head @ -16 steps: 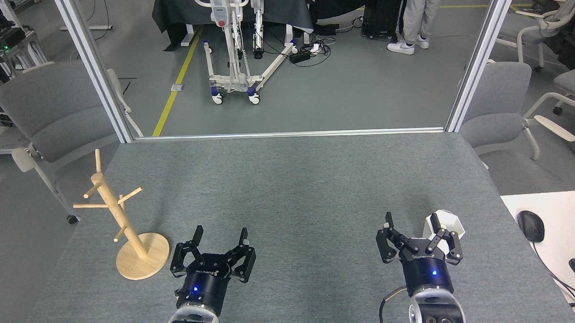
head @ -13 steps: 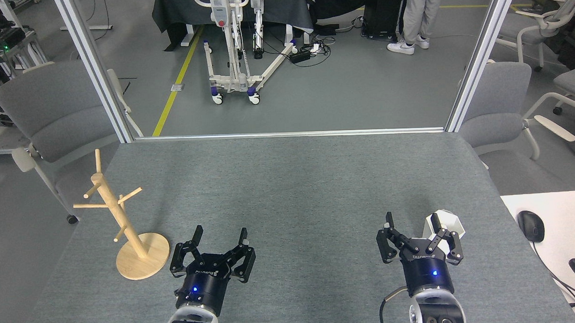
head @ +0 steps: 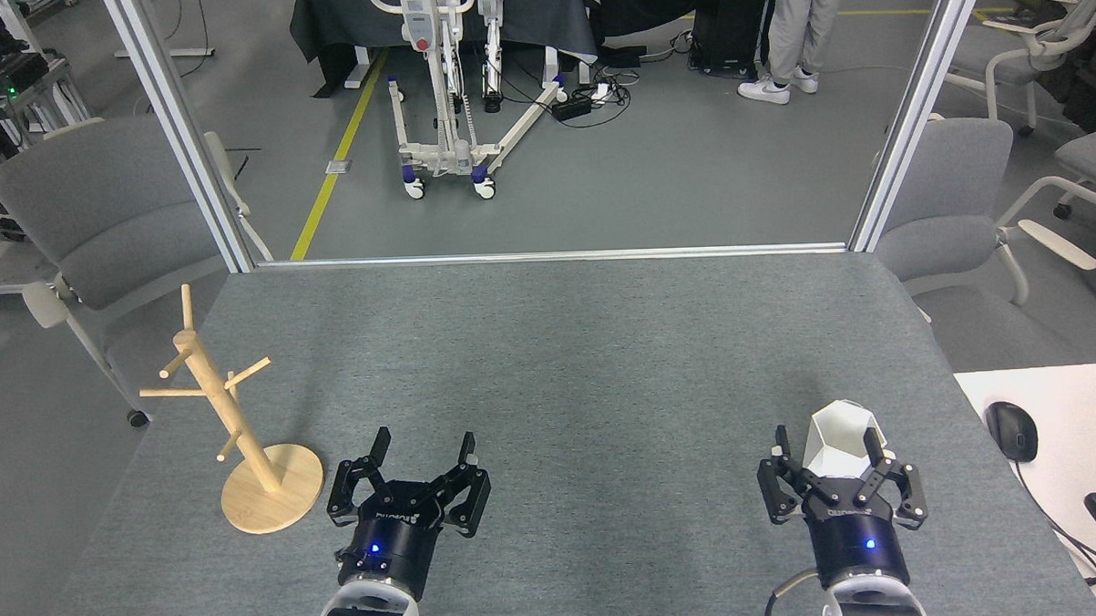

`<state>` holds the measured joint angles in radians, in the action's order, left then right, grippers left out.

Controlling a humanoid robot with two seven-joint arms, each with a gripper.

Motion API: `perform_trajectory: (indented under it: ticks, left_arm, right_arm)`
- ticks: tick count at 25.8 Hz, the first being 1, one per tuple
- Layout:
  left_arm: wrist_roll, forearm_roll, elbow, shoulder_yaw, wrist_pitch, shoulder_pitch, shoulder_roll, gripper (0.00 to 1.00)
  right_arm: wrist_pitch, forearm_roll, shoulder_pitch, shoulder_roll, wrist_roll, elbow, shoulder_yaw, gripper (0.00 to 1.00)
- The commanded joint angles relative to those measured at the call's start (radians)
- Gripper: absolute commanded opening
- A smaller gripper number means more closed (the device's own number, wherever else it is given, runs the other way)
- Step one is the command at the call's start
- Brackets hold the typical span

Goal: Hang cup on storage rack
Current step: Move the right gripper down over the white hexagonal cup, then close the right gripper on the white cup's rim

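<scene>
The cup [head: 840, 439] sits on the grey table [head: 568, 362], beyond and below the spread fingers of the right gripper [head: 826, 444], open mouth tipped back toward the camera. The jaws stand wide, not yet clamped, and whether a pad already touches the white wall I cannot tell. It looks like a line-up for the pick, fingers yet to bracket the faceted sides so a squeeze lands on flat faces. Far off to that gripper's left, the left gripper [head: 422, 445] hangs released and empty, parked just right of the storage rack [head: 233, 419], perhaps ready to steady it. The rack's pegs point up and out, all bare, well apart from the cup.
</scene>
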<state>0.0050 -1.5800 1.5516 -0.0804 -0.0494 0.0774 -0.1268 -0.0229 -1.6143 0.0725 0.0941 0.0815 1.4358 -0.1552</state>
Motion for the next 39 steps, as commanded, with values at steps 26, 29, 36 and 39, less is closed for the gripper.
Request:
perform_trajectory:
  ticks: [26, 29, 36, 39]
  left_arm:
    - [-0.002, 0.000, -0.045, -0.007, 0.002, 0.035, -0.002, 1.00]
    - [-0.004, -0.002, -0.058, -0.007, 0.002, 0.047, -0.002, 1.00]
    - [-0.004, -0.002, -0.064, -0.006, 0.003, 0.048, -0.002, 1.00]
    - [-0.004, -0.002, -0.070, -0.006, 0.005, 0.048, -0.002, 1.00]
  right_arm:
    - [-0.002, 0.048, 0.073, 0.084, 0.001, -0.250, -0.053, 1.00]
    - [-0.003, 0.047, 0.092, 0.084, 0.001, -0.273, -0.055, 1.00]
    - [-0.002, 0.045, 0.135, 0.082, 0.003, -0.321, -0.057, 1.00]
    - [-0.002, 0.045, 0.151, 0.082, 0.003, -0.337, -0.057, 1.00]
